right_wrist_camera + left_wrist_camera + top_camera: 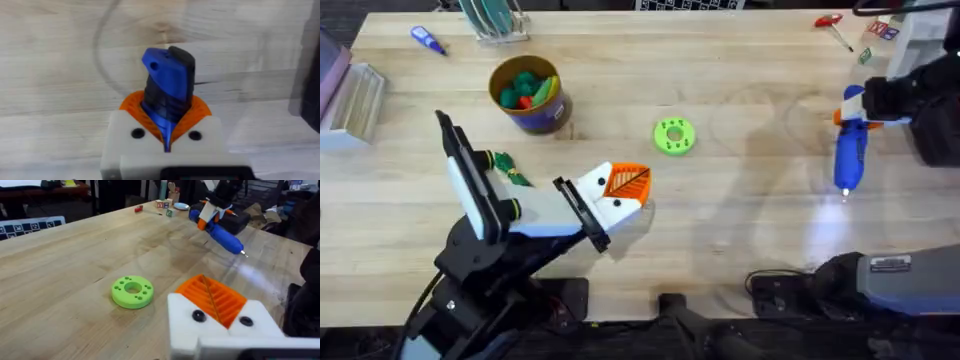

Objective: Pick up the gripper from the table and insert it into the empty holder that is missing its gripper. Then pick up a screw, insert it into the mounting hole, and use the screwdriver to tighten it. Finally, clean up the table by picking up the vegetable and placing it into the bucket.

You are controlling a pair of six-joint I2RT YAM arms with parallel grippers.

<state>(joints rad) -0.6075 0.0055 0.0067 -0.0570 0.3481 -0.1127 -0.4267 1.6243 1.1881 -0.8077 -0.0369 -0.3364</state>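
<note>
Altogether, one held screwdriver [849, 150], one bucket [529, 94], one vegetable [509, 167] and one green disc [674, 136] are counted on or above the table [750, 230], with the disc taken as the landmark.

One blue screwdriver is seen well to the disc's right, held above the wood by the right gripper [857, 108], whose orange pads are pressed against its upper body. Its long axis runs away from and toward the arms' bases, slightly tilted, and its silver bit is pointed toward the near table edge, where a bright glow is cast on the wood. From the right wrist camera the screwdriver [167, 95] is seen pinched between the two orange pads [132, 107] of the right gripper [165, 117].

One left gripper [620, 192] is found just near-left of the disc, raised over the table. Its white blocks with orange ribbed pads are seen together with nothing between them, so its jaws appear pressed together.

One yellow bucket, with toy produce inside, stands to the disc's far left. One dark-green vegetable lies left of the disc, nearer the bases than the bucket, partly behind the left arm.

From the left wrist camera the disc [132, 291] is seen lying flat on the table, with the screwdriver [222, 232] beyond it.
</note>
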